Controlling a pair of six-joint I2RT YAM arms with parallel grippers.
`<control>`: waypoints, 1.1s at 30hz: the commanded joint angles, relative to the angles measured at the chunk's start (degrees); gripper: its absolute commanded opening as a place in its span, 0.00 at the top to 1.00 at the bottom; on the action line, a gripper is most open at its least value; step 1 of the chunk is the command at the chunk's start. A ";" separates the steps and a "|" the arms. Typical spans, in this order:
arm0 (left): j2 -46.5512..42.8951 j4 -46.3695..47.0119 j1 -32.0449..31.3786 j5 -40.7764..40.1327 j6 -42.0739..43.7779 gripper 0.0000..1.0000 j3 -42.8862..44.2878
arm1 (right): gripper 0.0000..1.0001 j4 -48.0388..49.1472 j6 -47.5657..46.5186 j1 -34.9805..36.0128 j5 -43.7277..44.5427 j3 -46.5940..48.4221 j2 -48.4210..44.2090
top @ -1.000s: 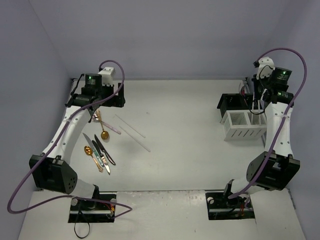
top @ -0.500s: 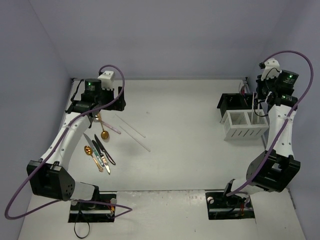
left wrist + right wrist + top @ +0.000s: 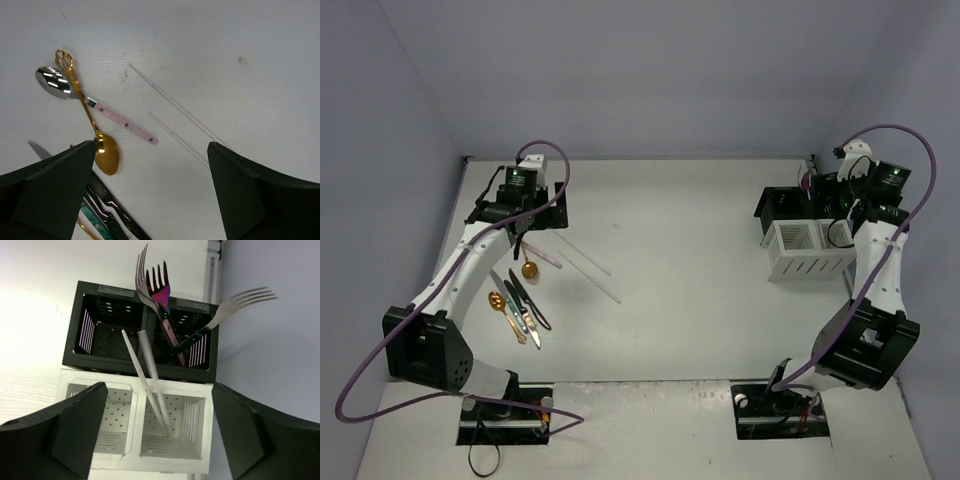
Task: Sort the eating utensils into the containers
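Pale sticks (image 3: 150,385) lean in one cup of the white bin (image 3: 150,464). Forks (image 3: 160,295) stand in the black bin (image 3: 72,330) joined behind it. The right pincer (image 3: 159,387) hangs over them, spread wide, holding nothing. I think it should go straight up so it does not bump them. The left pincer (image 3: 151,145), also wide and empty, hovers over a gold spoon (image 3: 106,155) on the surface (image 3: 250,50). It should grab the spoon's thin handle.

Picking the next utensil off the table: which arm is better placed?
Left. The left fingers, open, hang directly over the gold spoon and pink-handled spoon; the right fingers are across the table above the containers.
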 commanded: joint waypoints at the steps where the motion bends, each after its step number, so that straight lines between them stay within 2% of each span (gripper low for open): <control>1: 1.72 -0.90 -1.93 -3.11 -8.33 0.08 -1.53 | 0.12 3.88 1.10 -0.08 -0.12 1.75 -6.04; 9: 7.73 -2.26 -7.74 -1.55 -15.27 0.08 -2.87 | 0.10 1.67 4.55 0.19 -3.65 5.11 -11.40; 12: 12.58 -2.19 -8.81 -0.42 -16.09 0.11 -1.79 | 0.10 0.43 5.85 0.45 -5.13 6.10 -11.82; 18: 20.70 -3.60 -8.29 -0.25 -18.78 0.25 6.15 | 0.11 -0.20 6.21 1.23 -5.32 5.06 -12.52; 25: 27.45 -3.51 -7.91 0.40 -21.33 0.27 13.22 | 0.11 -0.72 5.78 1.86 -5.05 4.65 -12.49; 33: 32.21 -3.51 -6.20 0.97 -23.16 0.30 16.31 | 0.12 -1.05 4.45 1.86 -4.53 4.53 -13.14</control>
